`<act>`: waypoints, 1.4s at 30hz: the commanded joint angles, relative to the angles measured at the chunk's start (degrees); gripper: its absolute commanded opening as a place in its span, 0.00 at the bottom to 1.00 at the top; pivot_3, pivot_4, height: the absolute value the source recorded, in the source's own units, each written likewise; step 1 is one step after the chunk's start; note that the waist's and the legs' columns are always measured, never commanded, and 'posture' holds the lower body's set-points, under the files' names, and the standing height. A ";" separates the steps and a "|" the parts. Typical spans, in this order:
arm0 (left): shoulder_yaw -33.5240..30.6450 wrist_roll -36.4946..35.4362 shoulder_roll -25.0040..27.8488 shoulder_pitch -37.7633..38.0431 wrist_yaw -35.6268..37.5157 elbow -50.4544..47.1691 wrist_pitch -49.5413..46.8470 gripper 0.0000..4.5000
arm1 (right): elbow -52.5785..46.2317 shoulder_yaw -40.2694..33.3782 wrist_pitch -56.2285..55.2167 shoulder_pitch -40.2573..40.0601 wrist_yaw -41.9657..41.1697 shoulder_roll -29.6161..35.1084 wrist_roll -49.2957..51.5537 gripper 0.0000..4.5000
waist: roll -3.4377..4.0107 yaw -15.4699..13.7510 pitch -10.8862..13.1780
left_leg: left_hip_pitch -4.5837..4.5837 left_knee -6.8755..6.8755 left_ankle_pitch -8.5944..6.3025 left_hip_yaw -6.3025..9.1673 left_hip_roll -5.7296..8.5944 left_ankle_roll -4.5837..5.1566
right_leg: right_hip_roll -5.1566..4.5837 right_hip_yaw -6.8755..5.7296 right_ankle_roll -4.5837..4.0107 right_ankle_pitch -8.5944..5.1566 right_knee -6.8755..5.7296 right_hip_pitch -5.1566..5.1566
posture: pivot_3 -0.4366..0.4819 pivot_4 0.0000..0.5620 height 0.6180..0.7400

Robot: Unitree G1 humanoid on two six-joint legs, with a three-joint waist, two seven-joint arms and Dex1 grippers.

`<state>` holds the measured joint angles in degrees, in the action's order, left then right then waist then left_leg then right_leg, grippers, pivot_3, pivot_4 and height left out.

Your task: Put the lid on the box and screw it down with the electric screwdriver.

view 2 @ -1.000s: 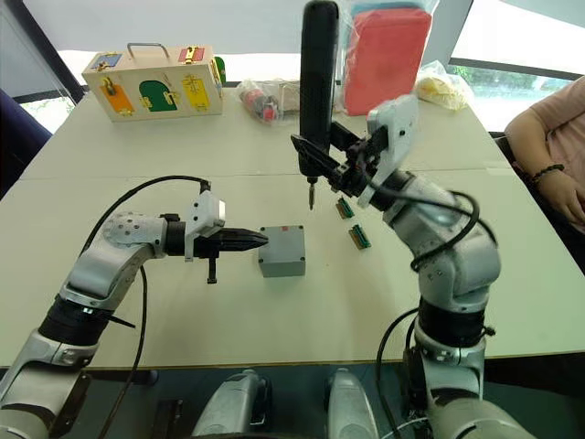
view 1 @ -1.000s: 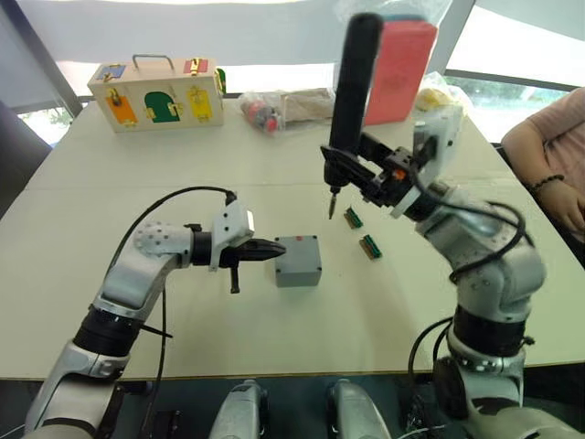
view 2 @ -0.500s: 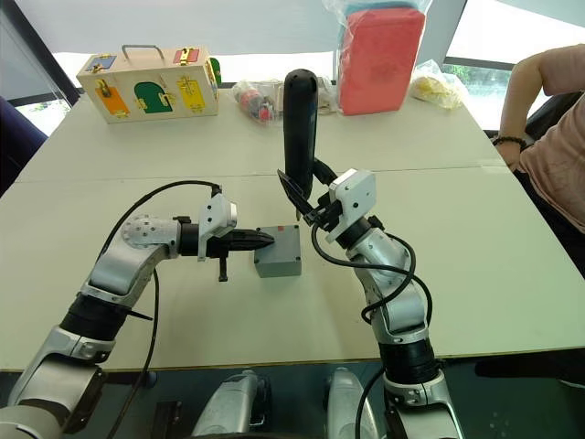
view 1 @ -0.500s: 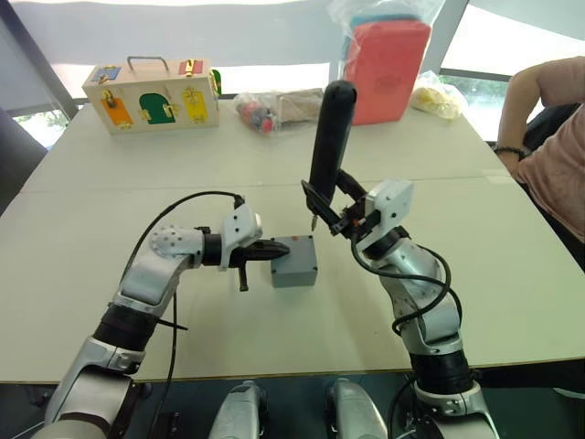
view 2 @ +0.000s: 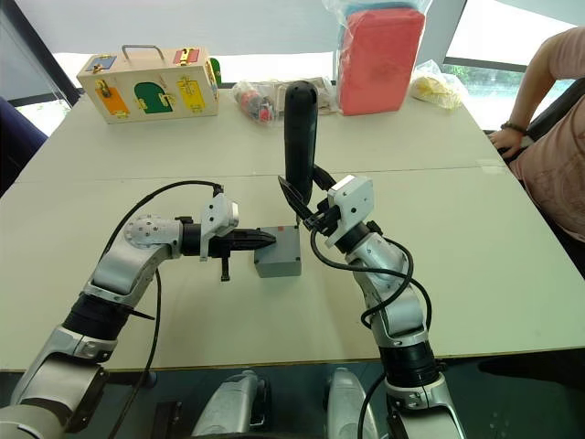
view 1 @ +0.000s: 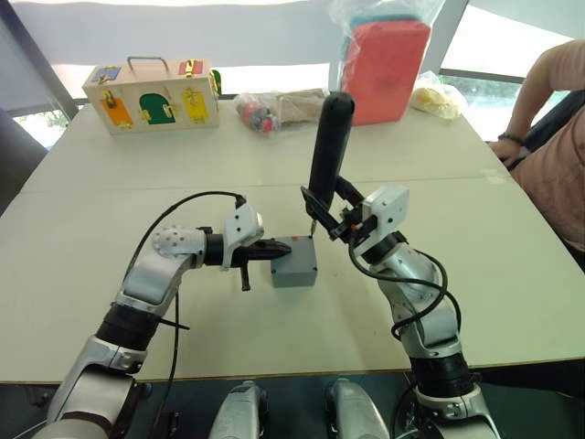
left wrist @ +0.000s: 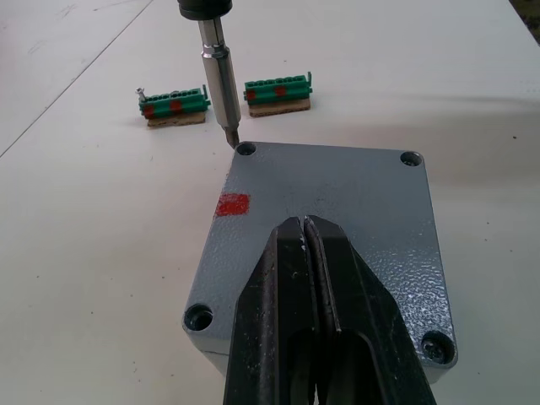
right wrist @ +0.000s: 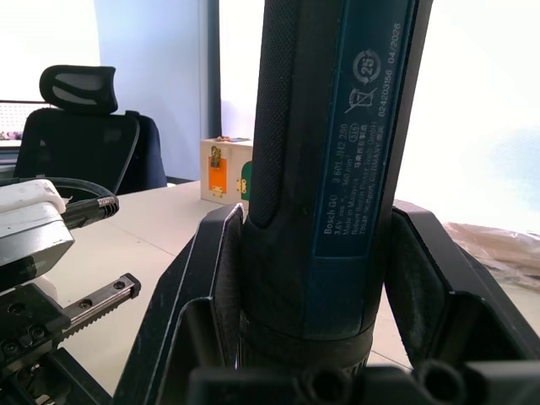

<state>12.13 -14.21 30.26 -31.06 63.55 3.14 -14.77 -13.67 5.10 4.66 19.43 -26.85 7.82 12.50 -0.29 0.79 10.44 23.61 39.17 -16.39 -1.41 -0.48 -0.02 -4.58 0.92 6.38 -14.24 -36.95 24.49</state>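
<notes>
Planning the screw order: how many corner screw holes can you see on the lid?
4, one per corner of the lid: one under the screwdriver bit, one beside it, two flanking the left gripper.

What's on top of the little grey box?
The grey lid covers the box, with a small red mark and corner screw holes. The left gripper, shut, presses on it, and the electric screwdriver bit sits at one corner. The lid hides the inside.

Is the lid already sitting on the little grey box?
Yes, the lid lies flat on top of the box, with all four corner screw holes showing in the left wrist view.
</notes>
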 commanded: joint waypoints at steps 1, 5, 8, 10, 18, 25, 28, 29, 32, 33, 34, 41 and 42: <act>0.09 0.36 0.24 -0.36 0.17 -0.81 -0.37 0.00 | -3.20 0.03 -1.26 0.70 -0.14 -0.34 1.44 0.42 | 0.00 0.01 0.00 | 0.00 0.00 0.00 0.00 0.00 0.00 | 0.00 0.00 0.00 0.00 0.00 0.00 | 0.48 0.27 0.92; 0.16 0.39 0.31 -0.48 0.33 -0.72 -0.43 0.00 | -3.81 -0.06 -1.27 1.26 -0.22 -0.31 1.71 0.42 | 0.00 0.01 0.00 | 0.00 0.00 0.00 0.00 0.00 0.00 | 0.00 0.00 0.00 0.00 0.00 0.00 | 0.48 0.27 0.92; 0.33 0.43 0.19 -0.61 0.39 -0.66 -0.50 0.00 | -4.96 -0.46 -0.20 2.09 -0.06 -0.19 2.45 0.42 | 0.00 0.01 0.00 | 0.00 0.00 0.00 0.00 0.00 0.00 | 0.00 0.00 0.00 0.00 0.00 0.00 | 0.48 0.27 0.92; 0.36 0.44 0.16 -0.75 0.46 -0.51 -0.47 0.00 | -5.17 -0.49 0.21 2.31 -0.07 -0.12 2.67 0.42 | 0.00 0.00 0.00 | 0.00 0.00 0.00 0.00 0.00 0.00 | 0.00 0.00 0.00 0.00 0.00 0.00 | 0.48 0.27 0.92; 0.50 0.50 -0.01 -0.94 0.52 -0.40 -0.32 0.00 | -5.78 0.13 1.03 1.83 -0.38 0.50 2.90 0.42 | 0.00 -0.01 0.00 | 0.00 0.00 0.00 0.00 0.00 0.00 | 0.00 0.00 0.00 0.00 0.00 0.00 | 0.48 0.27 0.92; 0.61 0.57 -0.09 -1.15 0.50 -0.33 -0.34 0.00 | -5.10 0.31 0.48 1.44 -0.58 0.90 2.28 0.42 | 0.00 -0.01 0.00 | 0.00 0.00 0.00 0.00 0.00 0.00 | 0.00 0.00 0.00 0.00 0.00 0.00 | 0.48 0.27 0.92; 0.62 0.60 -0.10 -1.17 0.60 -0.35 -0.34 0.00 | -4.49 0.21 0.02 1.49 -0.65 1.13 2.01 0.42 | 0.00 -0.01 0.00 | 0.00 0.00 0.00 0.00 0.00 0.00 | 0.00 0.00 0.00 0.00 0.00 0.00 | 0.48 0.27 0.92; 0.62 0.60 -0.09 -1.20 0.64 -0.32 -0.33 0.00 | -4.31 0.17 -0.01 1.49 -0.62 1.17 1.97 0.42 | 0.00 -0.01 0.00 | 0.00 0.00 0.00 0.00 0.00 0.00 | 0.00 0.00 0.00 0.00 0.00 0.00 | 0.48 0.27 0.92; 0.61 0.61 -0.07 -1.25 0.70 -0.28 -0.36 0.00 | -3.95 0.25 0.06 1.38 -0.74 1.28 1.91 0.42 | 0.00 -0.01 0.00 | 0.00 0.00 0.00 0.00 0.00 0.00 | 0.00 0.00 0.00 0.00 0.00 0.00 | 0.48 0.27 0.92; 0.60 0.62 -0.07 -1.24 0.69 -0.30 -0.37 0.00 | -3.89 0.36 0.33 1.23 -0.84 1.35 1.93 0.42 | 0.00 -0.01 0.00 | 0.00 0.00 0.00 0.00 0.00 0.00 | 0.00 0.00 0.00 0.00 0.00 0.00 | 0.48 0.27 0.92; 0.60 0.61 -0.07 -1.20 0.68 -0.37 -0.41 0.00 | -3.83 0.59 0.78 0.96 -1.03 1.48 1.98 0.42 | 0.00 -0.01 0.00 | 0.00 0.00 0.00 0.00 0.00 0.00 | 0.00 0.00 0.00 0.00 0.00 0.00 | 0.48 0.27 0.92; 0.59 0.69 -0.02 -1.20 0.71 -0.39 -0.48 0.00 | -2.20 2.51 2.52 -0.53 -1.63 0.90 2.41 0.42 | -0.01 0.03 -0.01 | -0.04 0.00 0.00 0.00 0.00 0.00 | 0.00 0.00 0.00 0.00 -0.01 -0.03 | 0.48 0.27 0.92; 0.60 0.72 -0.04 -1.17 0.71 -0.39 -0.45 0.00 | -1.71 2.65 2.34 -0.53 -1.57 0.73 2.30 0.42 | -0.01 0.04 -0.01 | -0.05 0.00 0.00 0.00 0.00 0.00 | 0.00 0.00 0.00 0.00 -0.01 -0.04 | 0.48 0.27 0.92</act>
<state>12.53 -13.77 30.13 -31.68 64.10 3.33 -14.87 -14.67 6.52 7.12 19.30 -27.99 9.23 14.24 -0.30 0.83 10.44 23.55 39.17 -16.39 -1.41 -0.48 -0.02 -4.57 0.93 6.38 -14.24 -36.96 24.45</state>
